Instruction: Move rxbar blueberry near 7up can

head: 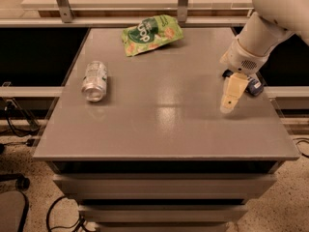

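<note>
The gripper [228,104] hangs over the right side of the grey table [159,134], tip pointing down. Just behind it, partly hidden, lies the rxbar blueberry [254,87]. Well off to its left the 7up can [94,80] lies on its side. The green chip bag [150,33] sits farther back, also to its left.

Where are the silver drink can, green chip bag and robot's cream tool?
Silver drink can [95,80], camera view: curved side.
Green chip bag [151,33], camera view: printed front.
Cream tool [228,104], camera view: tip, over right side of grey table [159,129].
</note>
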